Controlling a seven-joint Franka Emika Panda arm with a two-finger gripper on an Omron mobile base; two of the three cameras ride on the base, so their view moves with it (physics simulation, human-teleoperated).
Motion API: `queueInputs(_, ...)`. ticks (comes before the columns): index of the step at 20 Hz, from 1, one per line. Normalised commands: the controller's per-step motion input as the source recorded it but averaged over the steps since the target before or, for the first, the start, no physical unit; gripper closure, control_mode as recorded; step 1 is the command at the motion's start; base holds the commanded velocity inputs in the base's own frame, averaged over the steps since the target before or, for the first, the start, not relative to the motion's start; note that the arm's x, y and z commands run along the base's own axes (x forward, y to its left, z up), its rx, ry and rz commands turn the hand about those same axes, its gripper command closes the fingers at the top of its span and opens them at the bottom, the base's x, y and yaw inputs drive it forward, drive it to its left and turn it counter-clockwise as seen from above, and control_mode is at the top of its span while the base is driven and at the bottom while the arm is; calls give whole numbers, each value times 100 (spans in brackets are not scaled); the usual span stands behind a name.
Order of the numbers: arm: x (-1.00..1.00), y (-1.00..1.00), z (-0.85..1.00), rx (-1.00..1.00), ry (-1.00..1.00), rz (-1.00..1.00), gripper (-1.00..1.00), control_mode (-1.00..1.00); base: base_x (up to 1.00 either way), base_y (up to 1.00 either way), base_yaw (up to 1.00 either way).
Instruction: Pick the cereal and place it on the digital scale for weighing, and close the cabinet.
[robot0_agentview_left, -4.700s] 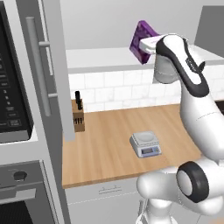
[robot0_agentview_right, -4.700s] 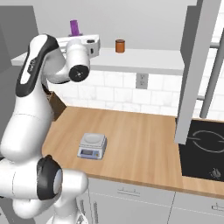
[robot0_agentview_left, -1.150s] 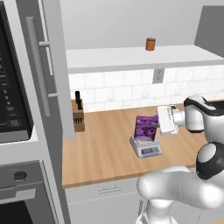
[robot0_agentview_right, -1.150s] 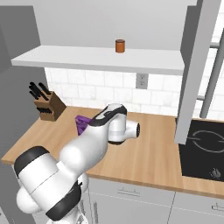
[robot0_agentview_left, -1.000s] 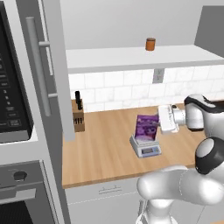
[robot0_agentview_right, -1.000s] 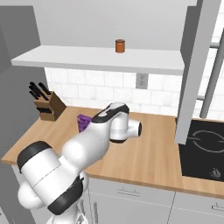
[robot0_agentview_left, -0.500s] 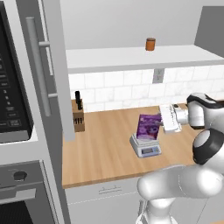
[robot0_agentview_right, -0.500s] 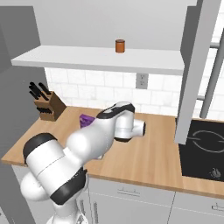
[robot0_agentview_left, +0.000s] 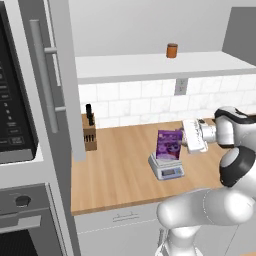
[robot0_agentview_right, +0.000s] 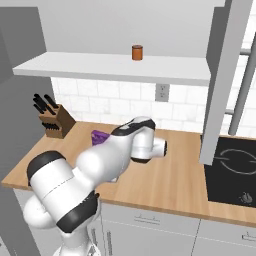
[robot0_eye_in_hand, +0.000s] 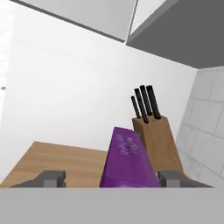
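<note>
Since the earlier frame the claw (robot0_agentview_left: 183, 141) has backed slightly off the cereal (robot0_agentview_left: 169, 144), which stands upright on the scale (robot0_agentview_left: 166, 167) just ahead, between its wide-spread fingers (robot0_eye_in_hand: 51, 178).

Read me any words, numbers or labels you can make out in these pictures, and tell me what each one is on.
None can be read.
Cereal: pale cartoon print on the purple front, lettering too blurred.
Digital scale: bluish display, no digits legible.
Microwave panel: faint rows of marks, too small to read.
Orange-brown jar: no label visible.
</note>
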Motion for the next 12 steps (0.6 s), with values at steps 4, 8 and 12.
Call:
queueInputs(4,0,0,6,0,-7,0,-100,-100,0,0,0)
queueInputs(8,-32,-1,5,2,-22,-8,-100,-100,0,0,0)
queueInputs(12,-28,-5,14,12,-25,-14,-100,-100,0,0,0)
